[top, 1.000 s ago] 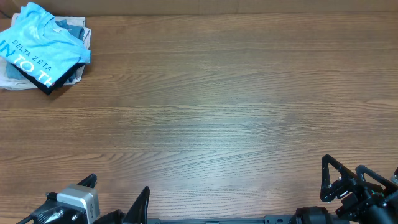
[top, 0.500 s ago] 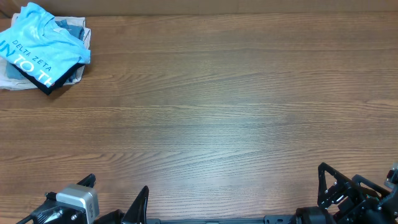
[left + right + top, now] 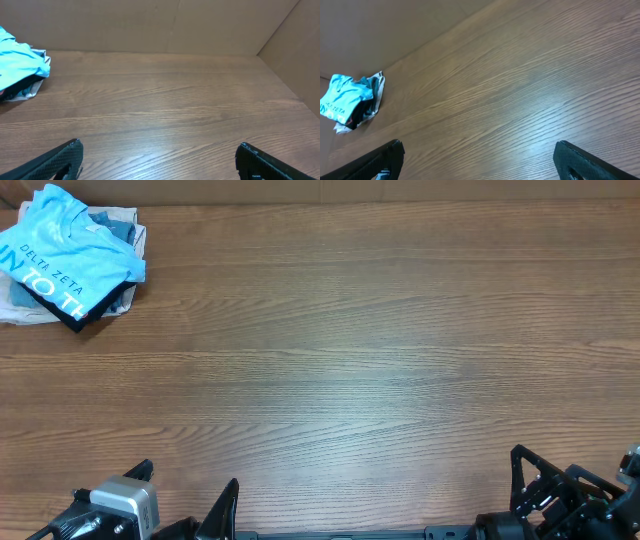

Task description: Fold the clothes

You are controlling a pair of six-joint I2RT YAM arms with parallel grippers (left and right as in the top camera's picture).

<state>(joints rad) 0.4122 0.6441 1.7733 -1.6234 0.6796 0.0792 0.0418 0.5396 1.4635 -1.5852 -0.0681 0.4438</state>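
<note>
Right pincer [image 3: 477,148] has drawn back slightly toward the near edge of the bench [image 3: 350,360]; left pincer [image 3: 159,146] is unmoved. Both are spread and empty. The shirt [image 3: 70,250] lies atop a pile [image 3: 118,222], far ahead-left of both; folding appears finished.

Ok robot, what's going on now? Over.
Left claw open, empty. Right claw open, empty. Blue t-shirt on clothes pile, far-left corner, untouched. Nothing between.
</note>
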